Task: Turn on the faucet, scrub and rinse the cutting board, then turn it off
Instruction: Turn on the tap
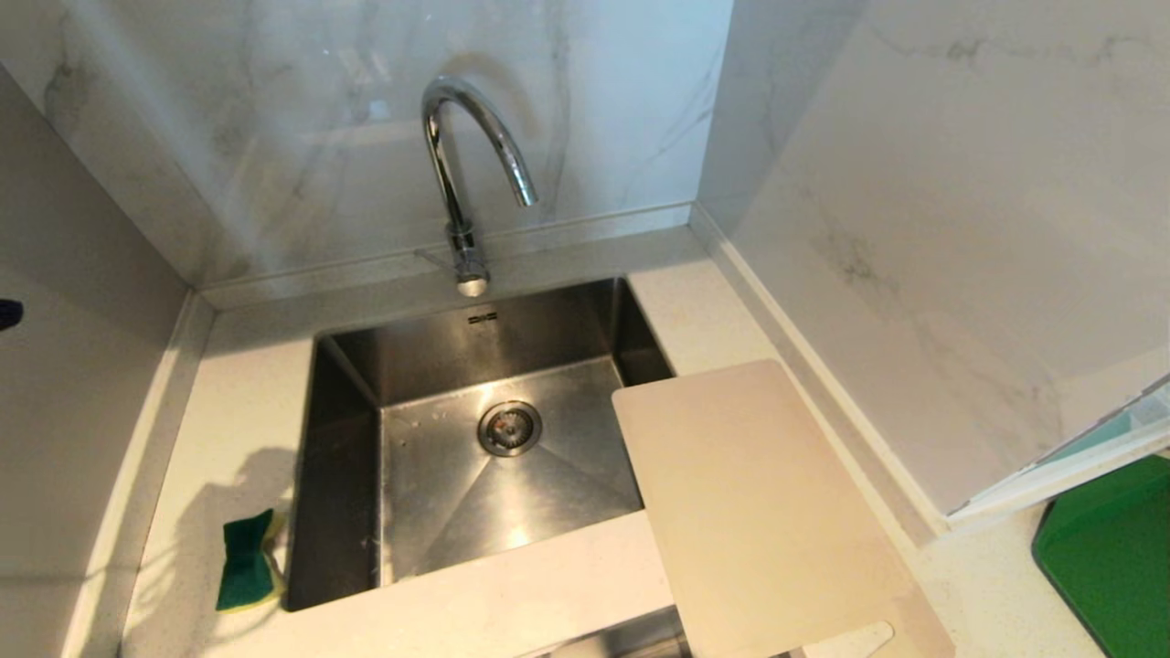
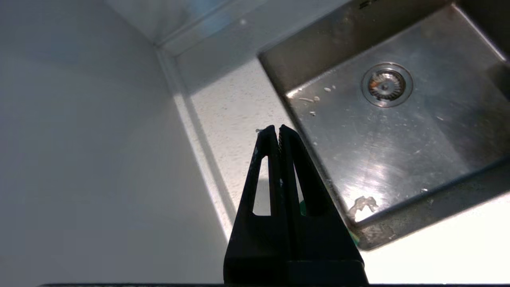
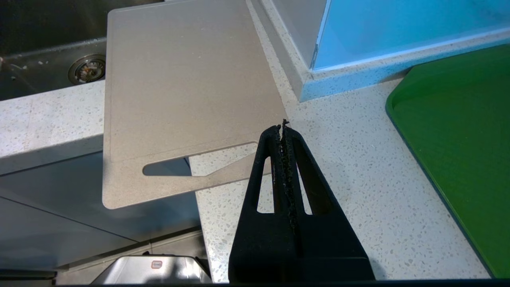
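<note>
Currently your left gripper (image 2: 277, 128) hangs above counter beside sink (image 2: 398, 119), fingers pressed together, empty. Right gripper (image 3: 282, 128) likewise closed, tips over cutting board (image 3: 187, 79) handle corner; board overhangs sink's right rim.

The faucet (image 1: 466, 183) stands behind the sink (image 1: 347, 439). My cutting board (image 1: 749, 512) lies right of the sink, one corner over it. The sponge (image 1: 247, 562) lies left of the sink.

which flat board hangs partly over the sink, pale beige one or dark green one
The pale beige plastic cutting board: its corner overhangs the steel sink. The dark green mat lies wholly on the counter.
</note>
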`<state>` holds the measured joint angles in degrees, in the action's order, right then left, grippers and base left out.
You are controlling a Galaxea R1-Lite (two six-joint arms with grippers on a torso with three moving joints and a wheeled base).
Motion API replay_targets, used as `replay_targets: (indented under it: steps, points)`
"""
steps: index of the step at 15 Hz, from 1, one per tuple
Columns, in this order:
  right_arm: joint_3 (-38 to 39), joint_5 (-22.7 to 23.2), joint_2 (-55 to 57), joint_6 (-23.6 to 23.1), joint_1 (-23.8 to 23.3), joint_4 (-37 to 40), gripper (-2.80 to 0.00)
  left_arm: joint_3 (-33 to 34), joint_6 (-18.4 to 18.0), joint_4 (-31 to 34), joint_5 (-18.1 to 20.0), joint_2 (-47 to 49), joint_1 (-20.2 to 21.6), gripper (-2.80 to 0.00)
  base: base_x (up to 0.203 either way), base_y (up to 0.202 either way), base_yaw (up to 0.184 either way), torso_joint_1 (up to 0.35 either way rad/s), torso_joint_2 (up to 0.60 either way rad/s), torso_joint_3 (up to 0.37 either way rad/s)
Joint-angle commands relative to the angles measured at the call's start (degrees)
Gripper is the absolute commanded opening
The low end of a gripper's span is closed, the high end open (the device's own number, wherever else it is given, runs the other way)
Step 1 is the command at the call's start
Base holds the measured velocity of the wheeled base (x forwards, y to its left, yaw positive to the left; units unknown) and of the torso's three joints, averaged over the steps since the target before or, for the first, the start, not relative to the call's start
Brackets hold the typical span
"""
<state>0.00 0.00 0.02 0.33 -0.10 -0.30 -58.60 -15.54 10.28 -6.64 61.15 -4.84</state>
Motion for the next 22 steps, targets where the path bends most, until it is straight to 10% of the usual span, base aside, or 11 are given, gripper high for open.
replay_targets:
  steps: [1, 8, 22]
  points:
    - [0.0, 0.0, -0.02, 0.02, 0.01, -0.05, -2.8, -1.31, -0.1, 0.02, -0.59, 4.74, -3.22, -2.8, 0.0, 0.0, 0.0, 0.0, 0.0, 0.0]
    - [0.0, 0.0, -0.02, 0.02, 0.01, -0.05, -2.8, -5.29, 4.75, -1.44, -11.49, 16.25, -17.87, -2.8, 0.0, 0.0, 0.0, 0.0, 0.0, 0.0]
    - [0.0, 0.0, -0.02, 0.02, 0.01, -0.05, -2.8, -32.26, 22.98, 5.07, -1.69, 47.25, -18.68, -2.8, 0.0, 0.0, 0.0, 0.0, 0.0, 0.0]
